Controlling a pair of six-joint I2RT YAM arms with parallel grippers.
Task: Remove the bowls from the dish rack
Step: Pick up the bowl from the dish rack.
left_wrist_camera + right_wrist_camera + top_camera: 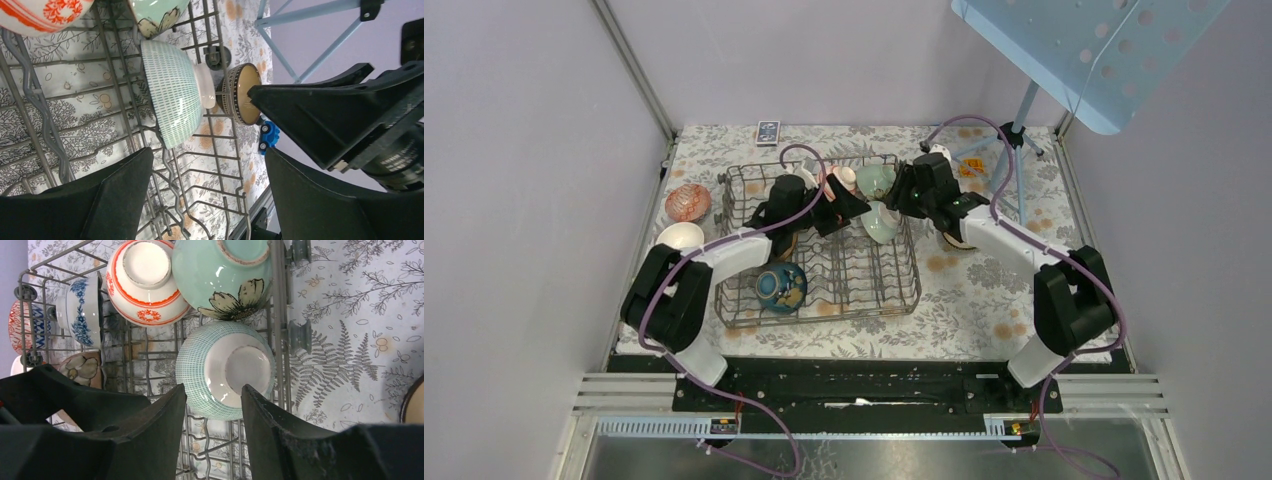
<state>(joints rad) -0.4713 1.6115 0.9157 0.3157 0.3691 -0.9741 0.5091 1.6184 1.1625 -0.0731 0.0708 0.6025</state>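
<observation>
The grey wire dish rack [844,312] sits mid-table. A teal-striped bowl [225,370] stands on edge near its right wall, white foot facing my right wrist camera. My right gripper [214,400] hovers just short of it, jaws partly apart, the bowl's lower rim showing between the fingertips without touching them. A mint flower bowl [225,275], a red-and-white bowl [145,282] and a blue-and-white bowl [82,310] stand behind it. My left gripper [210,195] is open over the rack floor beside the striped bowl [172,92], holding nothing. A blue bowl [781,287] lies at the rack's front left.
A red patterned bowl [688,203] and a white bowl [680,237] sit on the cloth left of the rack. A brown-rimmed bowl [241,93] and a blue toy car [268,136] lie right of it. A blue stand [1084,50] on tripod legs rises at the back right.
</observation>
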